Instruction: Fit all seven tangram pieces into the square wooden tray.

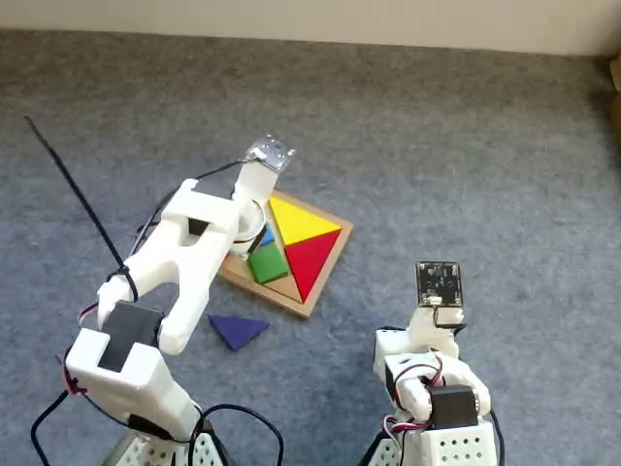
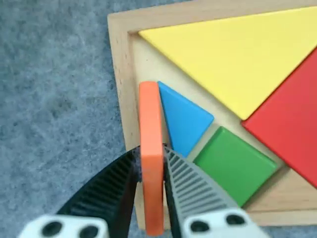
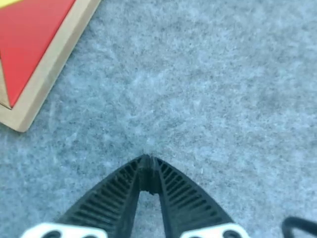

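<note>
A: In the left claw (image 2: 151, 154), what is there?
B: An orange piece (image 2: 150, 111). The two fingers squeeze it tight. It stands on its thin edge.
A: What is right by it?
B: A blue triangle (image 2: 184, 119), just beside it, inside the wooden tray (image 2: 119, 74). Past that lie a green square (image 2: 234, 163), a yellow triangle (image 2: 237, 54) and a red triangle (image 2: 292, 129), all in the tray.
A: And the right claw (image 3: 148, 161)?
B: Its fingers are pressed together. Under it is grey carpet (image 3: 223, 89). The tray's corner is near it. A dark blue triangle (image 1: 238, 330) lies on the carpet outside the tray, well apart from both claws.
</note>
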Controlling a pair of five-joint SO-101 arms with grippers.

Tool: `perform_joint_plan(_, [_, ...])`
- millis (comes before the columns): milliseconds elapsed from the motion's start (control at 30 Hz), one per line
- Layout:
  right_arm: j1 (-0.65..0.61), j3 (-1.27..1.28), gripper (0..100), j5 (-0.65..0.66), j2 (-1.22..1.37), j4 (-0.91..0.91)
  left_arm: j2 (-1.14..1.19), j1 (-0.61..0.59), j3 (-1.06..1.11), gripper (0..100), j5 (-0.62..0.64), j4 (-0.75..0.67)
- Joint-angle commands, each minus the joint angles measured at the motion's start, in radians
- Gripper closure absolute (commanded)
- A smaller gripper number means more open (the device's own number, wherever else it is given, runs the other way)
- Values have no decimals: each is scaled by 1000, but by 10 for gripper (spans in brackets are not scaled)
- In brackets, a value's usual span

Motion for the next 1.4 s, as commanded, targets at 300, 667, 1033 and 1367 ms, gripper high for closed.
perform_joint_plan(300, [5,104,991,9,-18,5,24,120,-88,995,57,-17])
perform_joint_plan(667, [5,104,991,9,-18,5,-48,101,-79,992,55,-15])
perform_joint_plan(1033, [5,104,991,9,-18,5,-58,71,-77,870,100,-11])
perform_joint_plan(1367, [5,104,991,9,-18,5,-81,82,-82,870,104,23])
